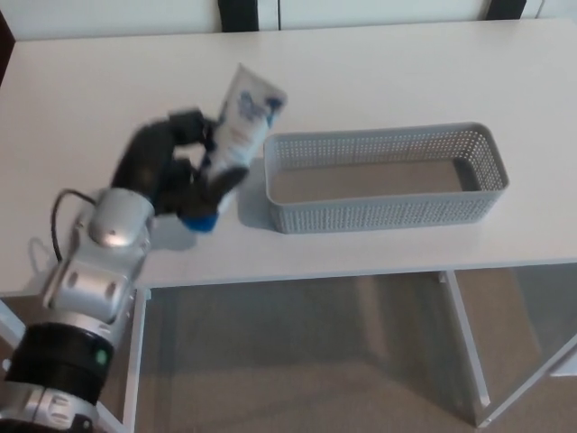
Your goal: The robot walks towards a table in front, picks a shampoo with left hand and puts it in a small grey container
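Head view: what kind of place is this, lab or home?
Likely an office-style test room, though not certain: a plain white table, grey carpet-like floor below it, and just two props, a grey mesh container and the shampoo tube in the left hand.

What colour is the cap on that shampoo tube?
Blue; the cap shows best in the head view, below the white shampoo tube.

White table over a grey-brown floor.
The table (379,72) fills the upper part of the view, its top plain and evenly lit, with soft shadows. Under its front edge, white legs (464,334) run down to the floor (315,361). Behind the far edge stand pale panels (379,11) parted by dark posts (239,13).
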### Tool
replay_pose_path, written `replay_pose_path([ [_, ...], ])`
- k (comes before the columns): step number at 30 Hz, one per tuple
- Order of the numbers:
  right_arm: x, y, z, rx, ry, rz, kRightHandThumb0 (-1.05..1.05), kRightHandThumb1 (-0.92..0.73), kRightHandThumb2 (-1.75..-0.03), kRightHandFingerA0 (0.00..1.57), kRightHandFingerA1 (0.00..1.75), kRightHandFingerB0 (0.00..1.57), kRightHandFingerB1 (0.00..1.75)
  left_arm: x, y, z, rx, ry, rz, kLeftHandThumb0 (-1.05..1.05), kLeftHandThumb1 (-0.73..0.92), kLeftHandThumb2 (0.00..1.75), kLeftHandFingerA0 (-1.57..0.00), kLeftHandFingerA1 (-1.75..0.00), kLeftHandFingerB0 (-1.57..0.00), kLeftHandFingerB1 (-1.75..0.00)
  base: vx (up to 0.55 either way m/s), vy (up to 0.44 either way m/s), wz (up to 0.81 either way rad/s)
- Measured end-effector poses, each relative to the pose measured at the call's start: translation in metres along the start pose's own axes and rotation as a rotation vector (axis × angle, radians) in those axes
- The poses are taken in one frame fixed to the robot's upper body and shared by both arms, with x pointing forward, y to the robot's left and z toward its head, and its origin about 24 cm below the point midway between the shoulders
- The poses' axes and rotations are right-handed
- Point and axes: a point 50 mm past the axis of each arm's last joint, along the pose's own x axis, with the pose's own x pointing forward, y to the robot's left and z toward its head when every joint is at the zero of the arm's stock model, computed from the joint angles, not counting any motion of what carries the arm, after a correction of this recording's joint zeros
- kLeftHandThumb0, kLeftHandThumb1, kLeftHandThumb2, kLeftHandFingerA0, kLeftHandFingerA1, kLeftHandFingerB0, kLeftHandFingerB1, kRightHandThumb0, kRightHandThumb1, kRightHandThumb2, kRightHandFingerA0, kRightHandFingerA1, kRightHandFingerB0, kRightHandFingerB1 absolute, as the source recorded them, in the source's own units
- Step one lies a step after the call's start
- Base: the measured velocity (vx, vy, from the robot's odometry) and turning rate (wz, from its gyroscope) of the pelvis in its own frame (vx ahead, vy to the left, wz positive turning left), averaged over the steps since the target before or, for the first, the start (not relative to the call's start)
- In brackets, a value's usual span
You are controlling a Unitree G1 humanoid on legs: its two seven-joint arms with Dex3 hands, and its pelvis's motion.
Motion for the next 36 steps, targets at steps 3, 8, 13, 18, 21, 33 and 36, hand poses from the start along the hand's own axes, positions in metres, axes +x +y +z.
replay_pose_path([
  [3,0.001,0.001,0.002,-0.003,-0.005,0.003,-0.27,-0.63,-0.58,0.62,0.47,0.53,0.42,-0.003,0.014,0.027,-0.04,-0.108,0.045,-0.09,0.73,0.85,-1.04,-1.48,-0.8,-1.12,0.0,0.0,0.0],
  [8,0.003,0.003,0.008,-0.006,-0.016,0.008,-0.3,-0.62,-0.58,0.61,0.45,0.51,0.41,-0.013,0.048,0.091,-0.082,-0.327,0.126,-0.12,0.74,0.76,-1.12,-1.34,-0.85,-1.06,0.0,0.0,0.0],
  [13,0.003,0.003,0.007,-0.016,-0.012,0.011,-0.3,-0.64,-0.58,0.62,0.47,0.51,0.41,-0.021,0.058,0.149,-0.019,-0.477,0.119,-0.13,0.75,0.72,-1.02,-1.39,-0.84,-1.08,0.0,0.0,0.0],
  [18,0.002,0.003,0.006,-0.032,-0.006,0.014,-0.29,-0.64,-0.58,0.61,0.47,0.51,0.41,-0.009,0.027,0.17,0.115,-0.465,0.004,-0.17,0.77,0.68,-1.06,-1.33,-0.86,-1.1,0.0,0.0,0.0],
  [21,0.002,0.003,0.005,-0.038,-0.002,0.015,-0.3,-0.63,-0.58,0.62,0.47,0.51,0.41,0.001,0.009,0.169,0.186,-0.427,-0.052,-0.19,0.78,0.66,-1.03,-1.35,-0.84,-1.08,0.0,0.0,0.0],
  [33,0.002,0.005,0.003,-0.059,0.004,0.024,-0.31,-0.63,-0.58,0.62,0.46,0.52,0.41,0.026,-0.104,0.136,0.386,-0.221,-0.344,-0.14,0.7,0.75,-1.05,-1.3,-0.77,-1.21,0.0,0.0,0.01],
  [36,0.002,0.006,0.003,-0.066,0.005,0.03,-0.32,-0.63,-0.58,0.62,0.46,0.52,0.41,0.026,-0.121,0.127,0.434,-0.189,-0.383,-0.16,0.68,0.71,-0.96,-1.33,-0.77,-1.29,0.0,0.0,0.0],
])
